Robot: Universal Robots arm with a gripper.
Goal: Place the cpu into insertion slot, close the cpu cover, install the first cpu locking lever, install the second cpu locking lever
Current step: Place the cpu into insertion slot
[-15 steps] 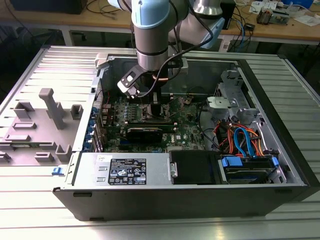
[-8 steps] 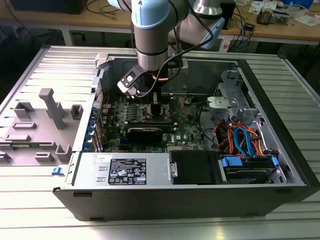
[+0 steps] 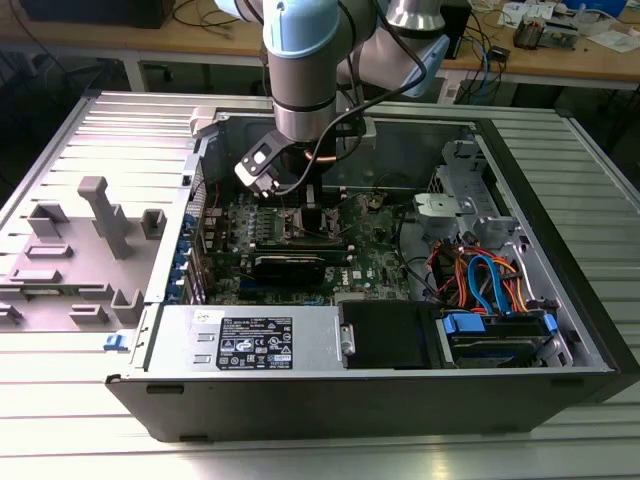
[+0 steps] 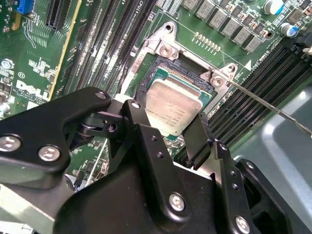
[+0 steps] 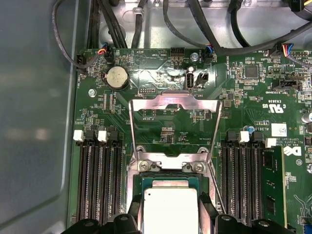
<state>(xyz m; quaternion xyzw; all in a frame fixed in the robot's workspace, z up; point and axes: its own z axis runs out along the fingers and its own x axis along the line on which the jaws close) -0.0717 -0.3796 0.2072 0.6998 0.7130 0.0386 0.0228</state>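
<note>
Gripper (image 4: 165, 117) down inside the open computer case (image 3: 350, 405), over the green board (image 5: 253, 102). Jaws narrow, fingers (image 4: 146, 134) set against two opposite edges of the cpu (image 4: 173, 103). Reads as a grip, no gap to be seen. Cpu directly over the insertion slot (image 4: 161, 48), in it or just above. Cannot tell whether fully seated.

Judged step: seating the cpu in the slot. To do it well:
- Keep the chip flat and square to the silver rim.
- Match its corners to the dark socket frame.
- Come straight down with no sideways drag and no pressing.
- Ease the grip only with the chip level all round.
- Keep the fingers off the thin locking lever (image 4: 273, 108) jutting out beside the socket.

View differences:
- First wrist view: cpu cover (image 5: 173, 104) hinged open and leaning back beyond the slot, board visible through its cut-out, so probably no obstruction above the chip. Also memory slots (image 5: 100, 185) flanking both sides.
- Second wrist view: oblique look at the chip's edge against the socket frame, better for judging tilt and fit.
- Exterior view: arm (image 3: 305, 60) reaching steeply down into the case, plus room to the case walls.
</note>
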